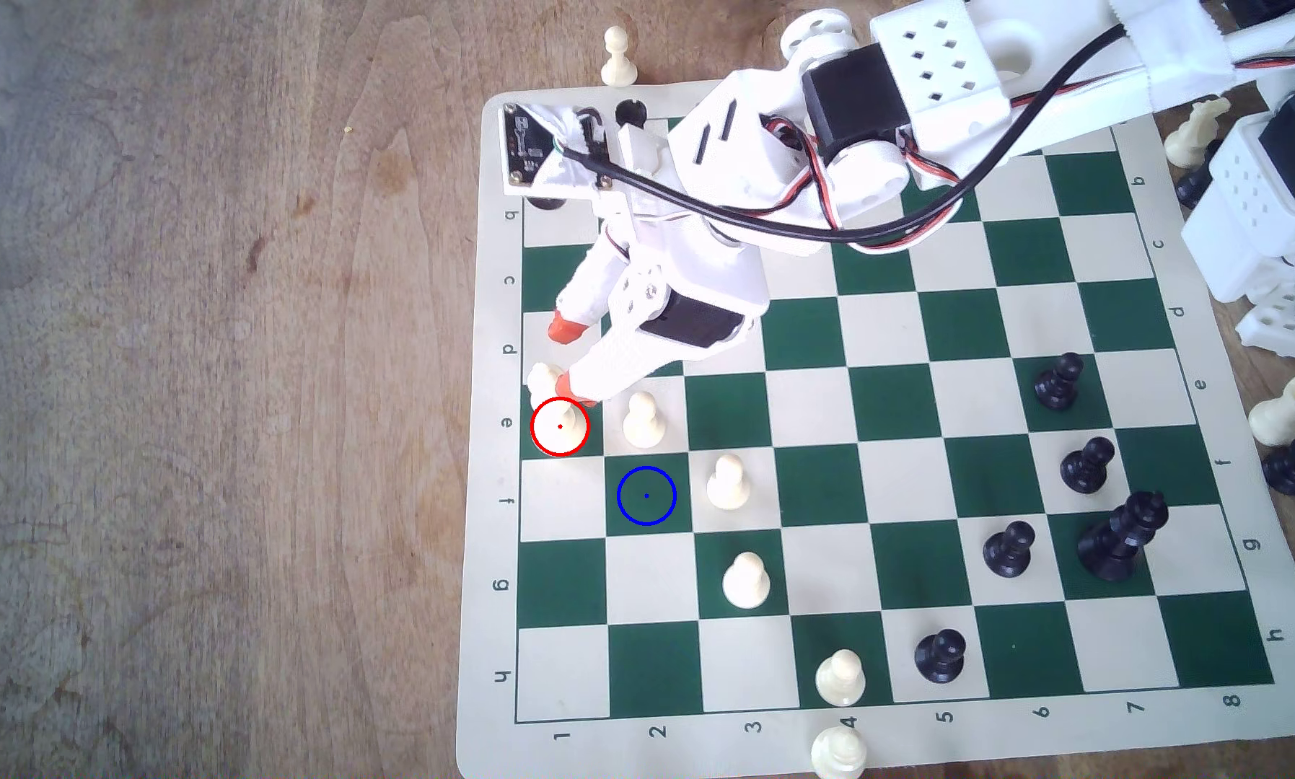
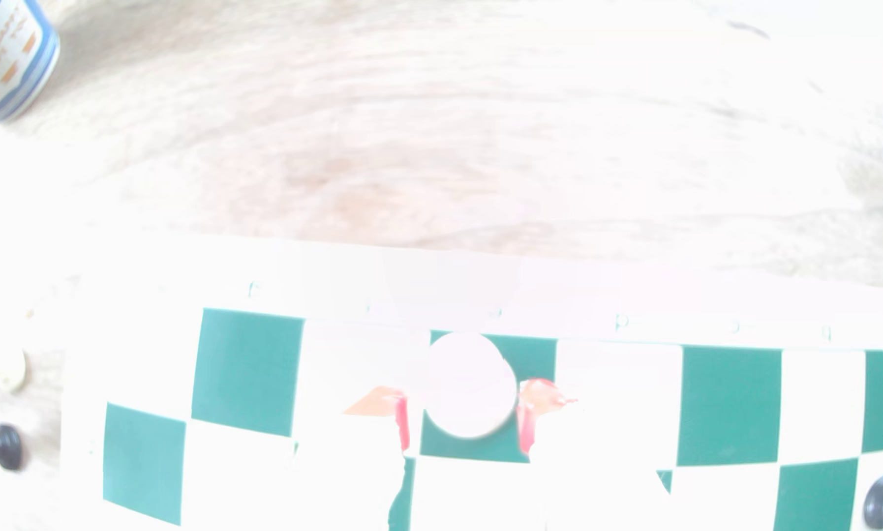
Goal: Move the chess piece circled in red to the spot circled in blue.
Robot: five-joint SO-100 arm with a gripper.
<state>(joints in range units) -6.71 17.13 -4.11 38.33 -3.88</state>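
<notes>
The chess piece circled in red (image 1: 559, 421) is a tall cream piece standing on a green edge square by the letter e, with its lumpy crown (image 1: 545, 377) leaning toward the exterior view's left. My gripper (image 1: 569, 361) is open, its orange fingertips straddling the crown. In the washed-out wrist view the piece (image 2: 469, 384) is a pale round shape between my two red fingertips (image 2: 402, 424), with a narrow gap on one side. The spot circled in blue (image 1: 646, 495) is a bare green square, one square diagonally toward the exterior view's lower right of the piece.
Cream pawns stand close by (image 1: 643, 419), (image 1: 728, 483), (image 1: 747, 580). Several black pieces (image 1: 1086, 464) occupy the board's right side. More pieces lie off the board at the right (image 1: 1285, 412). A striped can (image 2: 5, 56) stands on the wooden table.
</notes>
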